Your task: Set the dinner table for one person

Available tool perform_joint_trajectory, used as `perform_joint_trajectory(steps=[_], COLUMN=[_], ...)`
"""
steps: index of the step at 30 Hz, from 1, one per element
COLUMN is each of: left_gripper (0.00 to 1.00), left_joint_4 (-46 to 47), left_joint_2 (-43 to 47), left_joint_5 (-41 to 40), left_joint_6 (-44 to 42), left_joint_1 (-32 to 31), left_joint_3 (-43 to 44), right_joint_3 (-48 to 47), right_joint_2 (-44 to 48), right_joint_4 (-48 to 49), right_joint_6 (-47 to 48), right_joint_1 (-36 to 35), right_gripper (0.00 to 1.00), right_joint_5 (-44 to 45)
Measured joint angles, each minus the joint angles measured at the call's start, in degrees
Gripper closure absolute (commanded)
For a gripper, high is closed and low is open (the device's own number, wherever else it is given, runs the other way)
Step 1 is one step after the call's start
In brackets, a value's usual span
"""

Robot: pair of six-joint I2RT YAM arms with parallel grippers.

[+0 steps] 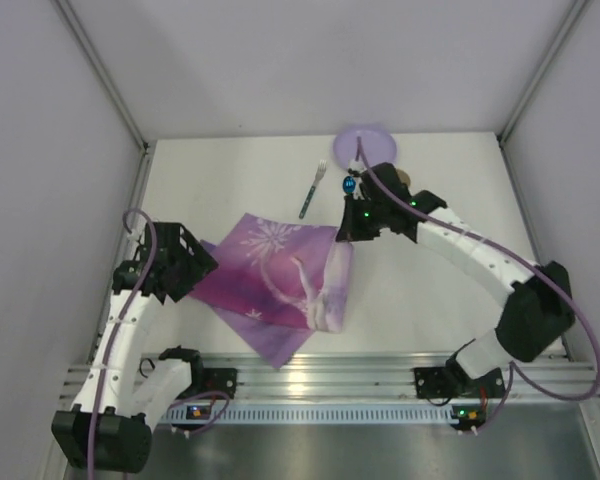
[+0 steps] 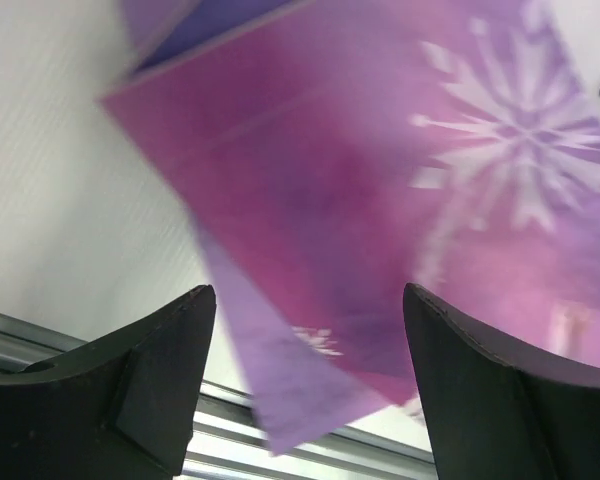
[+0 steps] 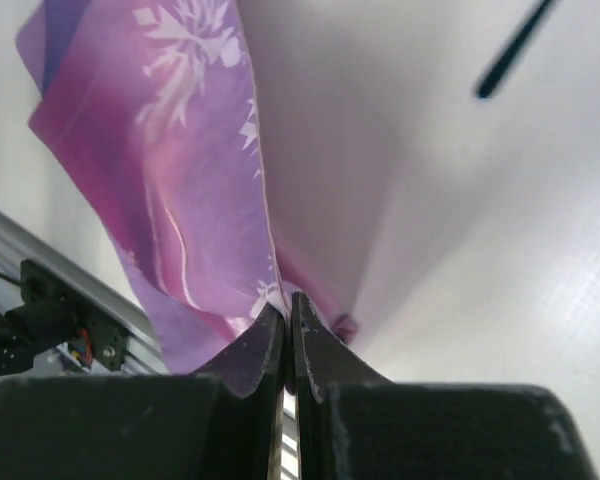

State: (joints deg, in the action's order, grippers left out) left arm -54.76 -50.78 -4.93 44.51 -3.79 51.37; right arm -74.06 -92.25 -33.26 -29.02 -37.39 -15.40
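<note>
The purple-pink snowflake placemat [image 1: 280, 275] lies rumpled and partly folded on the white dinner table [image 1: 430, 290]. My right gripper [image 1: 346, 232] is shut on the placemat's right edge and holds that edge lifted. In the right wrist view the jaws [image 3: 288, 305] pinch the edge, and the purple-pink printed cloth hangs beyond them. My left gripper [image 1: 196, 266] is open and empty at the placemat's left corner. In the left wrist view its fingers [image 2: 310, 300] stand wide apart over the placemat [image 2: 380, 180].
A fork [image 1: 312, 190] lies behind the placemat, and its dark handle shows in the right wrist view [image 3: 515, 48]. A lilac plate [image 1: 365, 143] sits at the back edge. The aluminium rail [image 1: 330, 375] runs along the near edge. Grey walls enclose the table.
</note>
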Motion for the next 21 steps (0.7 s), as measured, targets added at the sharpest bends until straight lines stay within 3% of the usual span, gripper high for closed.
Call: perform_joint_trajectory(steps=[4,8,15,21], left_gripper=[0.19,0.21,0.21,0.29], left_joint_4=[2.38,5.33,12.68,22.08], left_joint_2=[-0.61,-6.82,-14.95,-22.80], left_joint_5=[4.79,9.09,9.94,10.10], left_joint_6=[1.31,2.47,6.29,10.21], left_joint_1=[0.00,-2.71,-20.92,-30.40], left_joint_3=[-6.54,-12.76,-15.76,-15.72], right_joint_3=[4.07,12.35,16.50,12.74], right_joint_2=[12.46,16.92,15.69,14.32], right_joint_4=[-2.89,-4.31,-8.20,-9.38], right_joint_6=[0.52,-0.61,-2.12,-1.44], right_joint_1=[2.38,1.99,1.99,1.99], right_gripper=[1.00,1.00,1.00,1.00], right_joint_5=[7.78,9.77,11.26,12.31])
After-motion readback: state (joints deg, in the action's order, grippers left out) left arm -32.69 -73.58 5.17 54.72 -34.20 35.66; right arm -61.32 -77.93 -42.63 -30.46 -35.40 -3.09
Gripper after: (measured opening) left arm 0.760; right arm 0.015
